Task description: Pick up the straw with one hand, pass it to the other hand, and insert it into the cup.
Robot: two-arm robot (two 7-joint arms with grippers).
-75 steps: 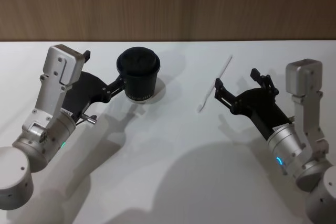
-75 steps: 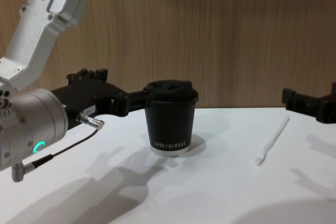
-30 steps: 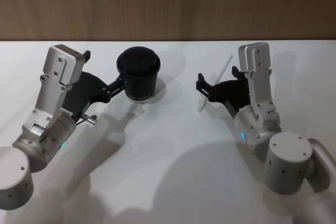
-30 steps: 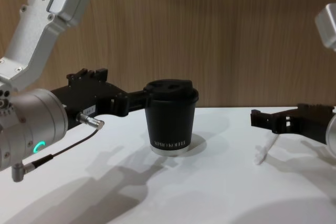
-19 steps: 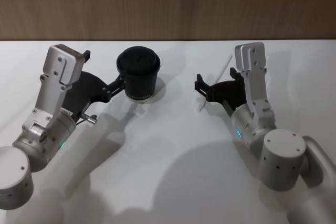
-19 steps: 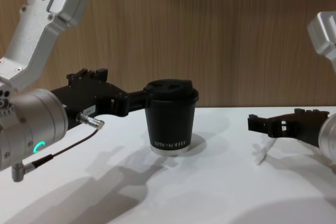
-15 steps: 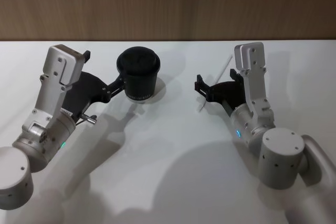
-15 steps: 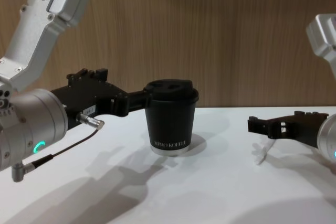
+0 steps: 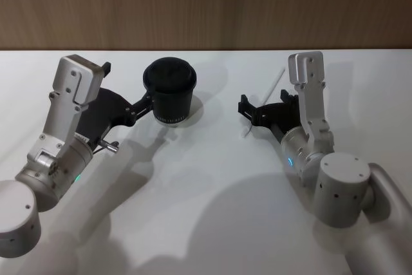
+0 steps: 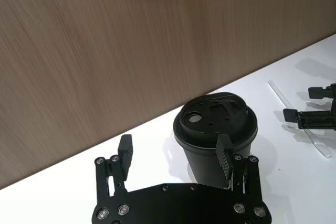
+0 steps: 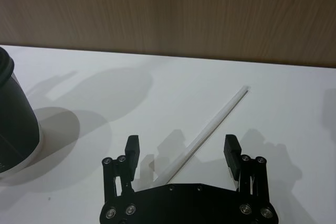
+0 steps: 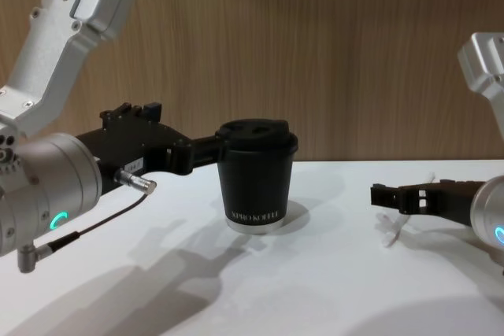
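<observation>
**Head view, right of centre.** My right gripper (image 9: 248, 111) lies low over the white table (image 9: 206, 185), its fingers apart and straddling the straw (image 9: 277, 82). The straw lies flat and slanted, running from the upper right towards the frame's middle, well apart from the cup (image 9: 169, 91) at upper left.

**Right wrist view.** The straw (image 11: 207, 129) passes between the two spread fingers of my right gripper (image 11: 181, 145), touching neither.

**Handling.** I judge the straw very light, thin and smooth. It is likely to roll or skid at a nudge and to flatten under a hard pinch. A gentle hold near mid-length should leave one end free for the transfer.

**Left side.** My left gripper (image 10: 175, 150) waits beside the cup (image 10: 210, 129), fingers apart and holding nothing.
</observation>
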